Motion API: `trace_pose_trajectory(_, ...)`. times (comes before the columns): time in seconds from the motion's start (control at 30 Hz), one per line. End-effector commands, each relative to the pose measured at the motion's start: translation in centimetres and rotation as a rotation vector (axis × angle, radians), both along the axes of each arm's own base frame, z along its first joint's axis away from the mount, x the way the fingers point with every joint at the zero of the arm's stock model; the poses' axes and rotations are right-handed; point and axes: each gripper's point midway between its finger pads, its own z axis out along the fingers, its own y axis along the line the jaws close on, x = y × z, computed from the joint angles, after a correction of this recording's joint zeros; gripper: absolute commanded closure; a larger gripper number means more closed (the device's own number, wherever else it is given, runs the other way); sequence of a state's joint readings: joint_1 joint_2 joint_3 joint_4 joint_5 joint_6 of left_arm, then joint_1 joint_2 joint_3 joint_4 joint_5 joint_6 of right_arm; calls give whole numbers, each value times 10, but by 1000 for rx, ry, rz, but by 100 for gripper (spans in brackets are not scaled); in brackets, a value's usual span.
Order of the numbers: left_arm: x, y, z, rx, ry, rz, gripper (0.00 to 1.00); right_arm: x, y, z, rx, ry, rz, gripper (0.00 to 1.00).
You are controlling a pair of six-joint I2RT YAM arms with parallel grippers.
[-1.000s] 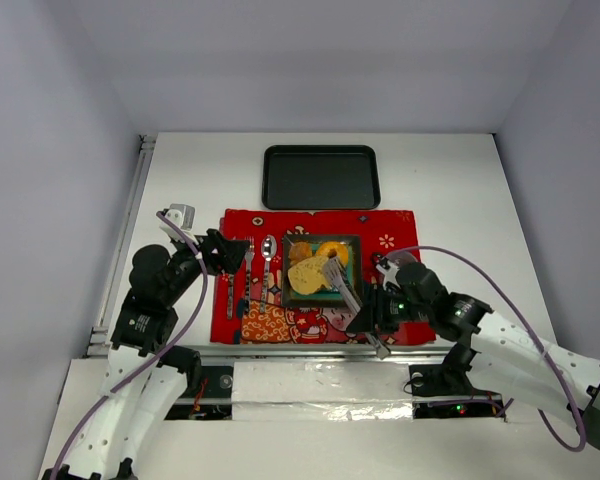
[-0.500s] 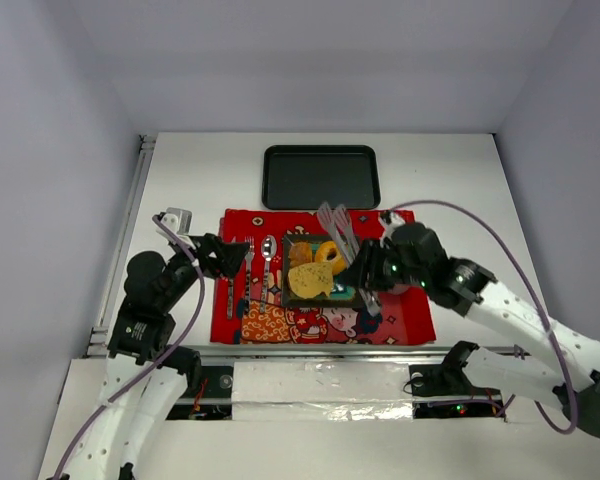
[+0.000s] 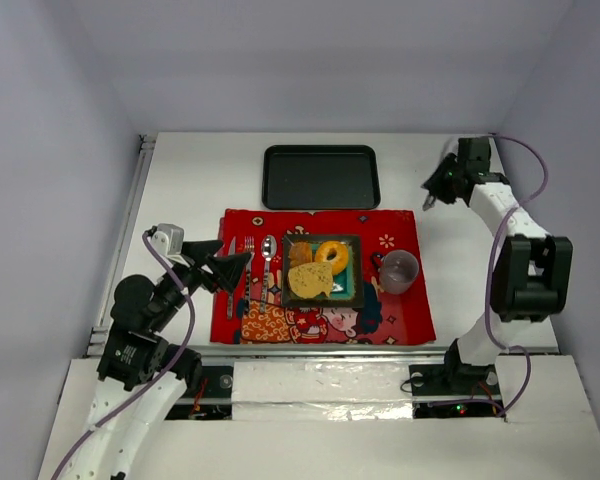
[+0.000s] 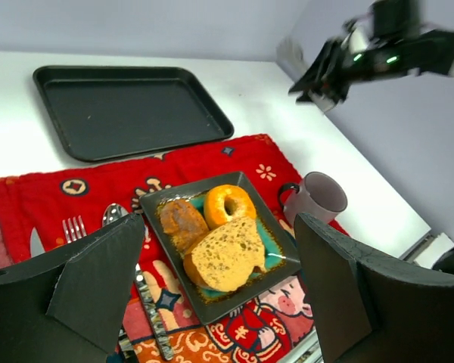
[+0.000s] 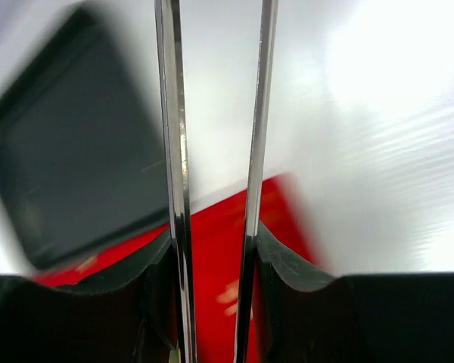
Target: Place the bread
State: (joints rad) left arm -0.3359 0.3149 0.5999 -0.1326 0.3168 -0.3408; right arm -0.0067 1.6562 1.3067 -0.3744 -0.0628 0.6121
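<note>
The bread lies on a dark square plate (image 3: 353, 292) with a teal centre, on the red placemat. It is an orange ring doughnut (image 3: 331, 253), a brown roll (image 3: 300, 256) and a tan toast slice (image 3: 310, 281). In the left wrist view the doughnut (image 4: 229, 205), the roll (image 4: 182, 220) and the toast (image 4: 227, 254) touch each other. My left gripper (image 3: 230, 268) is wide open and empty, left of the plate. My right gripper (image 3: 443, 184) is far back on the right, shut on metal tongs (image 5: 172, 151).
A black tray (image 3: 321, 177) lies behind the placemat (image 3: 380, 320). A grey mug (image 3: 399, 271) stands right of the plate. A fork (image 3: 249, 262), a spoon (image 3: 267, 258) and a knife lie left of the plate, by my left gripper.
My right arm has swung from over the plate up and to the back right with the tongs, uncovering the mug. My left arm has drawn back a little toward its base.
</note>
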Motion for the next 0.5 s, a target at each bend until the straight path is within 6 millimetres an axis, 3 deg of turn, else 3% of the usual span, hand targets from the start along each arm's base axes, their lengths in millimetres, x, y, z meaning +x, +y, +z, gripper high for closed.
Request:
trace_pose_trajectory(0.0, -7, -2, 14, -17, -66, -13, 21, 12, -43, -19, -81, 41, -18, 60)
trace_pose_trajectory(0.07, -9, -4, 15, -19, -68, -25, 21, 13, -68, -37, -189, 100, -44, 60)
trace_pose_trajectory(0.1, -11, -6, 15, -20, -70, -37, 21, 10, -80, -57, -253, 152, -23, 60)
trace_pose_trajectory(0.2, -14, -7, 16, -24, -74, -45, 21, 5, -86, -80, -315, 228, 34, 60)
trace_pose_trajectory(0.33, -15, -8, 17, -24, -76, -51, 21, 5, -86, -88, -346, 229, 84, 58)
trace_pose_trajectory(0.47, -14, -8, 15, -23, -70, -48, 21, 0, -97, -105, -406, 313, 107, 46)
